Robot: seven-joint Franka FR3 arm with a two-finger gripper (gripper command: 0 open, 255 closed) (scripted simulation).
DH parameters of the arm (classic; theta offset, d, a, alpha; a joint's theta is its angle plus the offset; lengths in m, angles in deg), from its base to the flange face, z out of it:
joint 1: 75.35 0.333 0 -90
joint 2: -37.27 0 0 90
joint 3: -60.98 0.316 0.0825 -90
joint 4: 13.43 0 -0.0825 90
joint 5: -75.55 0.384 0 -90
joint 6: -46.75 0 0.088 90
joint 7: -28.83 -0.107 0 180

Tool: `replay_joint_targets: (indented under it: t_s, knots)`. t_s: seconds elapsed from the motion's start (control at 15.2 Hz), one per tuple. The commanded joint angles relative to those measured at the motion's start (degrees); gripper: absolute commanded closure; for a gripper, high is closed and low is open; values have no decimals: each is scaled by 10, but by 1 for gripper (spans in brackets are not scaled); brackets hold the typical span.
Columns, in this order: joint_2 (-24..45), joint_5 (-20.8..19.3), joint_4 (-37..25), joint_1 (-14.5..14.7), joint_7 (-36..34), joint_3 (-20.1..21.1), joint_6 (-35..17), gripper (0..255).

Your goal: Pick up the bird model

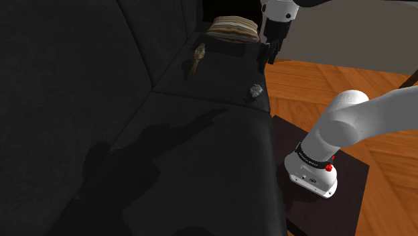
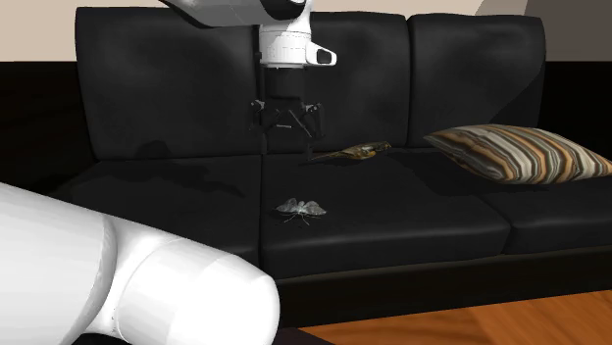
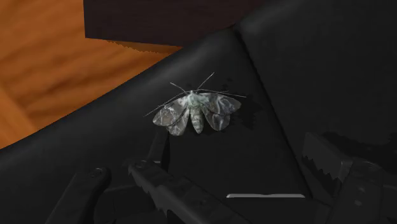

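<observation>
The bird model point(image 1: 198, 55) point(image 2: 353, 152) is olive-brown and lies on its side on the black sofa seat point(image 2: 392, 201), near the backrest. My gripper point(image 1: 270, 55) point(image 2: 287, 147) point(image 3: 248, 191) hangs open above the seat with nothing between its fingers. In the second exterior view it is just left of the bird and higher. A grey moth model point(image 1: 255, 90) point(image 2: 301, 208) point(image 3: 196, 111) rests near the seat's front edge, straight ahead of the fingers in the wrist view.
A striped cushion point(image 1: 233, 30) point(image 2: 520, 155) lies on the seat beyond the bird. The sofa backrest point(image 2: 196, 88) rises well behind the gripper. Wooden floor point(image 1: 348, 87) runs along the sofa front, where my dark stand point(image 1: 348, 194) sits.
</observation>
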State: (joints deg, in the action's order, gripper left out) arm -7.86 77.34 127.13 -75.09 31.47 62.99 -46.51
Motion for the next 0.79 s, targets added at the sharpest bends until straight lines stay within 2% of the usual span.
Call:
replay_joint_targets:
  t_s: [0.0, 0.4, 0.73]
  knots:
    - [0, 0, 0, 0, 0, 0, 0, 0]
    - [104, 21, -27, -19, -91, 34, -117, 0]
    - [198, 22, -71, -39, -166, 57, -200, 0]
